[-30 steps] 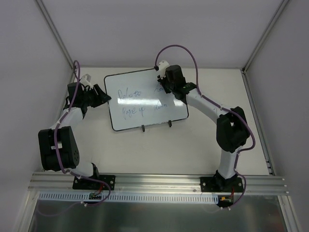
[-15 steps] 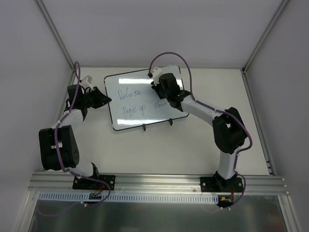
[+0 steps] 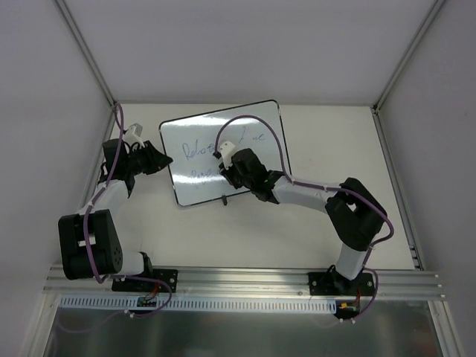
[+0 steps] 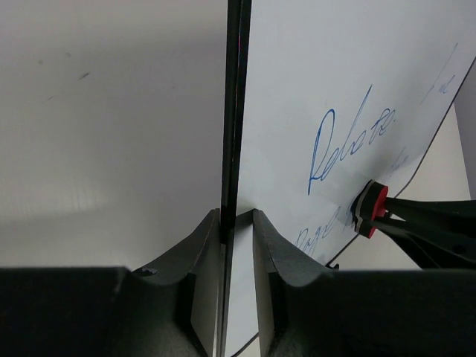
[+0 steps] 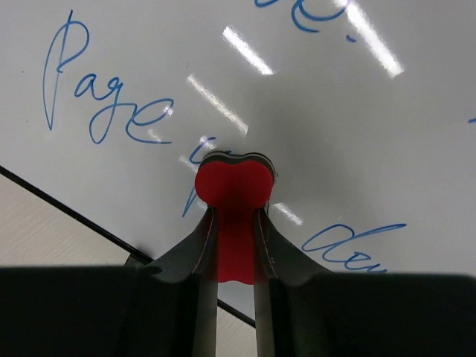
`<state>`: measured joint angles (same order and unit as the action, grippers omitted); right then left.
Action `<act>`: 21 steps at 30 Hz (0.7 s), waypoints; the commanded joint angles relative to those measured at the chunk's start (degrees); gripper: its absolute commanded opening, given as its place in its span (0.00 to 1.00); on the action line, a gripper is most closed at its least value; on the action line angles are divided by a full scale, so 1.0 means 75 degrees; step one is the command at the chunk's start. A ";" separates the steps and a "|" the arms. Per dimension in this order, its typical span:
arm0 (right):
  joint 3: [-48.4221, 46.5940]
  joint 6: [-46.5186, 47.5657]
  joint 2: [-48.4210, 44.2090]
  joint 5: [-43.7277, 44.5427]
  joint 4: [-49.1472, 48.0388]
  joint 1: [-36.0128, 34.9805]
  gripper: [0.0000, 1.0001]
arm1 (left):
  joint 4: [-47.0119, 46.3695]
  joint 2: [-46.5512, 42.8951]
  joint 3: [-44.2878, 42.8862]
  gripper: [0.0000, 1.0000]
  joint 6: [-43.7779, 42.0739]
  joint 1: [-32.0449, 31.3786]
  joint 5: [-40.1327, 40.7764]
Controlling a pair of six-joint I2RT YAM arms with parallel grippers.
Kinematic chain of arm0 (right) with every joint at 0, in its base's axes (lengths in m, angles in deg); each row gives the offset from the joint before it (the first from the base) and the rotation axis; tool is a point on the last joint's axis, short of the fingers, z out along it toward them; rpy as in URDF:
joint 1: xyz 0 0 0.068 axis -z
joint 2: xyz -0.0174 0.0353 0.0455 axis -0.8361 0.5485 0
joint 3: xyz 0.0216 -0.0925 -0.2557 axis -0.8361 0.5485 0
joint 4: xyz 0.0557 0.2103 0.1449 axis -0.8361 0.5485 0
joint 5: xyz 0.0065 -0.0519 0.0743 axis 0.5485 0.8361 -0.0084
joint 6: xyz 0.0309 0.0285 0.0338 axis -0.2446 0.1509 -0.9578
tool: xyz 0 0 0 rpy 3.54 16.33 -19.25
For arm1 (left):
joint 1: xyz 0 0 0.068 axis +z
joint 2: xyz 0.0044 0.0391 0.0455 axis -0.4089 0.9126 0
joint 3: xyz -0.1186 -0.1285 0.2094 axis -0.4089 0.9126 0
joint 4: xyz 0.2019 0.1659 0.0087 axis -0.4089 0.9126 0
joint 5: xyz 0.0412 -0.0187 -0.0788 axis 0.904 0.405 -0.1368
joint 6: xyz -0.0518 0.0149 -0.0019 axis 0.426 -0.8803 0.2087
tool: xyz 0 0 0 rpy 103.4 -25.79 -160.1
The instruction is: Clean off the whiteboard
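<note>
The whiteboard (image 3: 186,134) is a glossy white panel in a thin black frame with blue handwriting (image 5: 104,111) on it. In the top view it sits at the back left of the table. My left gripper (image 3: 165,162) is shut on the board's left edge (image 4: 236,111), one finger on each face. My right gripper (image 5: 235,212) is shut on a small red eraser (image 5: 234,186). The eraser's head presses on the board's lower middle, beside the word "Page". It also shows in the left wrist view, the eraser (image 4: 374,210) against the written face (image 4: 312,74).
A small black foot (image 3: 224,198) sticks out from the board's near edge. White enclosure walls close in the table at the back and both sides. An aluminium rail (image 3: 245,279) carries both arm bases along the near edge.
My left gripper closed on the board's left edge. The right gripper carried the eraser from the board's upper right down and left to its lower middle. The board turned slightly.
</note>
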<state>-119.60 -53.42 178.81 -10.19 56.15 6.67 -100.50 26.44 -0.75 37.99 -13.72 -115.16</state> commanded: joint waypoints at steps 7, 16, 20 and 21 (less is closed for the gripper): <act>0.0675 -0.0465 -0.0631 0.1570 -0.0406 0.0802 0.00 | 0.0190 -0.0681 0.0441 0.00 -0.0447 -0.0205 -0.0145; 0.1367 -0.1928 -0.0890 0.2343 -0.1076 0.1869 0.00 | 0.0308 -0.0787 0.0535 0.00 -0.0471 -0.0310 -0.0098; 0.1379 -0.2200 -0.0528 0.2157 -0.1380 0.1824 0.00 | 0.0354 -0.0775 0.0546 0.00 -0.0494 -0.0392 -0.0098; 0.1356 -0.2200 -0.0445 0.2017 -0.1462 0.1766 0.00 | 0.0366 -0.0763 0.0546 0.00 -0.0494 -0.0439 -0.0087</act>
<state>-109.96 -66.62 172.58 2.94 48.11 20.14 -98.47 21.53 2.48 36.77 -15.38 -114.81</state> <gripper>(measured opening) 0.206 0.182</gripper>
